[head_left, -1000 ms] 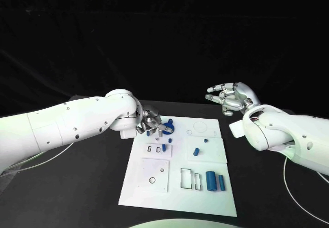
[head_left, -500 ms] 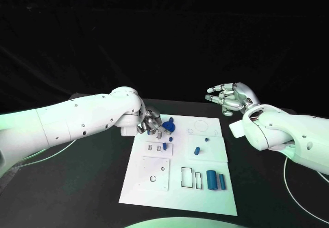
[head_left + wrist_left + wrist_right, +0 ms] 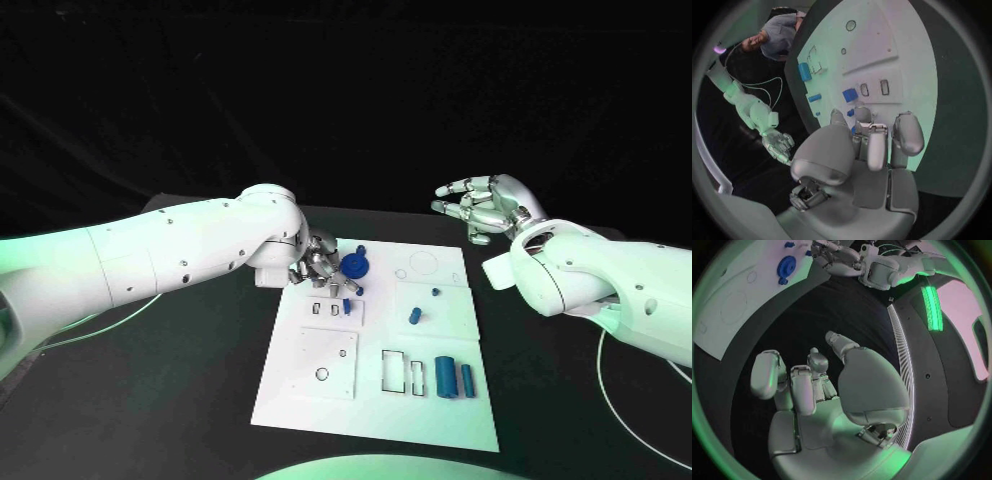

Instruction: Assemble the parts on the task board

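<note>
- The blue disc part point(image 3: 355, 264) sat at the task board point(image 3: 378, 420)'s far left, just beside my left hand point(image 3: 323, 266).
- By my judgement assembly was barely begun: two blue bars point(image 3: 454, 380) lay beside the near slots, small pieces point(image 3: 414, 318) lay loose.
- My right hand point(image 3: 483, 207) hung empty, fingers apart, beyond the board.
</note>
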You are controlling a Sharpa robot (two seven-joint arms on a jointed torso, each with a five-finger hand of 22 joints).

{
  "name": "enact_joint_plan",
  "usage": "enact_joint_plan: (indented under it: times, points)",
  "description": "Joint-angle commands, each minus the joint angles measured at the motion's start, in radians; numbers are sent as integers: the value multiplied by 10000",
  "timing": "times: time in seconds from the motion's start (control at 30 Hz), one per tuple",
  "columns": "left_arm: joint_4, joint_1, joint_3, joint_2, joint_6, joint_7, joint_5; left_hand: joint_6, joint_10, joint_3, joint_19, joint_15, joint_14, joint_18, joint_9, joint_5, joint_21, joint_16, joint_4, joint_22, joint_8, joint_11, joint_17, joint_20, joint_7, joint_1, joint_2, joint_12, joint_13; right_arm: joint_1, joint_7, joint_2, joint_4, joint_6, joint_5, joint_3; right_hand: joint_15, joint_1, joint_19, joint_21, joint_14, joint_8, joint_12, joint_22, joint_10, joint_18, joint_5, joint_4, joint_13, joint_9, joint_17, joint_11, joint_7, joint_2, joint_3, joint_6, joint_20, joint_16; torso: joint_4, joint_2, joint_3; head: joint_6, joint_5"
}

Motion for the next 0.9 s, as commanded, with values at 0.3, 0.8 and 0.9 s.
enact_joint_plan:
  times: [0.3,0.8,0.9]
  points:
    - [-125,-106,-77,190,387,23,48,-17,-100,-193,-94,-64,613,-3,26,48,-77,-48,-50,-45,-4,-15,955,-21,-3,167,-9,-39,-26,-47,16,-3,12,201,-143,-4,22,-12,-42,-36,317,69,-22,466,-36,191,71,57,-5,-12,-12,9,-8,-103,38,-70,22,-24,-1,1,-1,-31,-15]
    - [-226,-128,-118,301,463,13,68,-36,-98,-158,-111,-70,615,-2,90,57,-77,-47,-56,-39,4,-22,965,-22,-10,423,-17,-31,29,-81,14,4,-14,254,-147,-5,25,-38,-40,-39,316,95,-5,467,-30,190,110,95,0,-8,-6,13,-5,-92,44,-83,26,-23,17,10,-10,-41,-53]
    - [-236,-130,-122,308,465,11,83,-40,-91,-141,-117,-71,615,0,100,61,-79,-47,-52,-44,3,-24,965,-23,-12,466,1,-21,53,-84,9,7,-19,259,-147,-5,25,-38,-40,-39,316,95,-5,467,-30,190,110,95,0,-8,-6,13,-5,-92,44,-83,26,-23,22,10,-10,-44,-59]
